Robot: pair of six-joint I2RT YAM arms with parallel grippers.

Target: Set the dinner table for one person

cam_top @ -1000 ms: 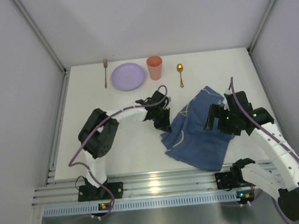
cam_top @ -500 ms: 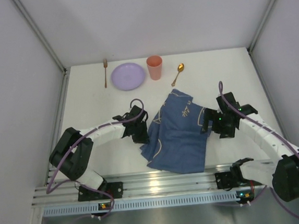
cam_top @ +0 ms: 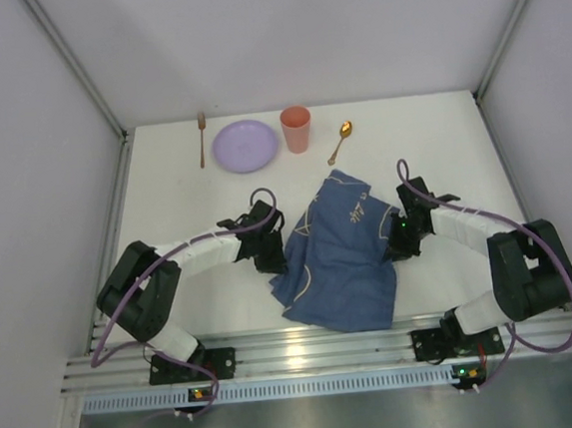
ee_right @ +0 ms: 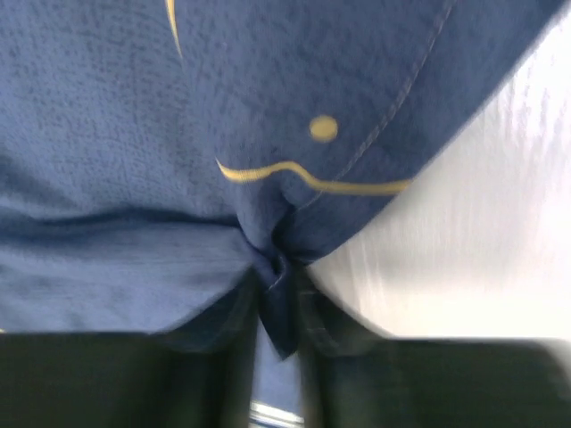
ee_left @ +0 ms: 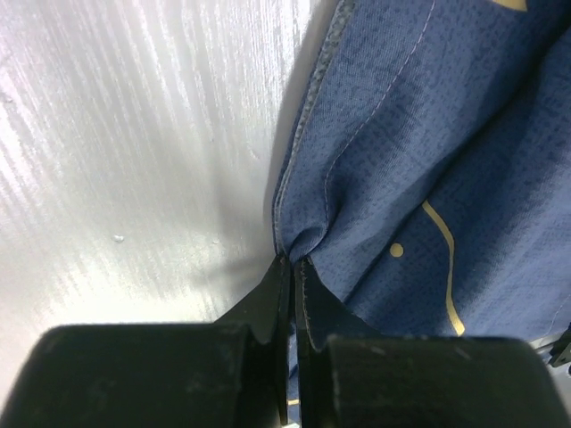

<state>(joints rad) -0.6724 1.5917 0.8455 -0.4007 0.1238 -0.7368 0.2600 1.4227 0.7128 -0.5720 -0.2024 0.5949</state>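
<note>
A crumpled blue placemat [cam_top: 338, 259] with pale line drawings lies on the white dinner table [cam_top: 184, 198], between my two arms. My left gripper [cam_top: 276, 265] is shut on the placemat's left edge; the left wrist view has the cloth [ee_left: 419, 152] puckered at the gripper [ee_left: 293, 260] tips. My right gripper [cam_top: 391, 250] is shut on the placemat's right edge, and in the right wrist view a fold of blue cloth [ee_right: 178, 143] is pinched at the gripper [ee_right: 281, 267]. A lilac plate [cam_top: 245, 145], a salmon cup [cam_top: 297, 128], a fork [cam_top: 201, 138] and a gold spoon [cam_top: 340, 140] sit along the far edge.
Grey walls [cam_top: 34, 196] enclose the table on the left, right and back. An aluminium rail [cam_top: 309, 357] with both arm bases runs along the near edge.
The left arm dragged the placemat to the left and nearer the middle. The right gripper moved onto its right edge and closed on it. The spoon now lies at a slant.
</note>
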